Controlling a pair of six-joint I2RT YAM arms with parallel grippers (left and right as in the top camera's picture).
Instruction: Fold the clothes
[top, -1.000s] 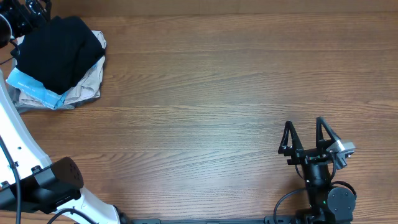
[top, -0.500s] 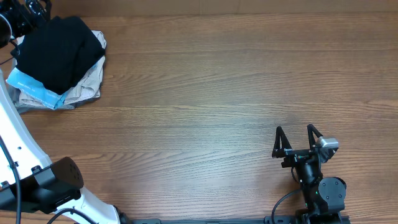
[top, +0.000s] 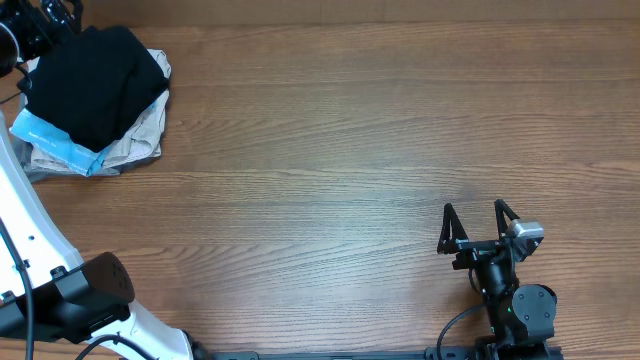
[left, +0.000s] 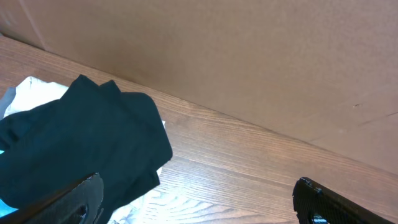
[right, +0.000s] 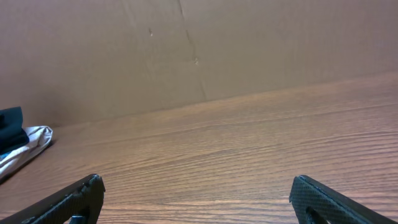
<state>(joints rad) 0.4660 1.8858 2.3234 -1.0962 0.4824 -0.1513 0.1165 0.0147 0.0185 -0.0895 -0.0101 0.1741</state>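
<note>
Overhead view: plain black short-sleeved shirt of soft fabric (top: 95, 80) lies bunched at the upper left of the frame. It sits on top of a small heap of beige, light-blue and grey garments (top: 120, 150) on the brown wood-grain counter (top: 350, 130). At lower right, the right fingers (top: 445, 230) are spread wide with nothing between them, well apart from the shirt. In the left wrist view, the left fingers (left: 74, 199) are also spread wide and empty, well above the shirt.
</note>
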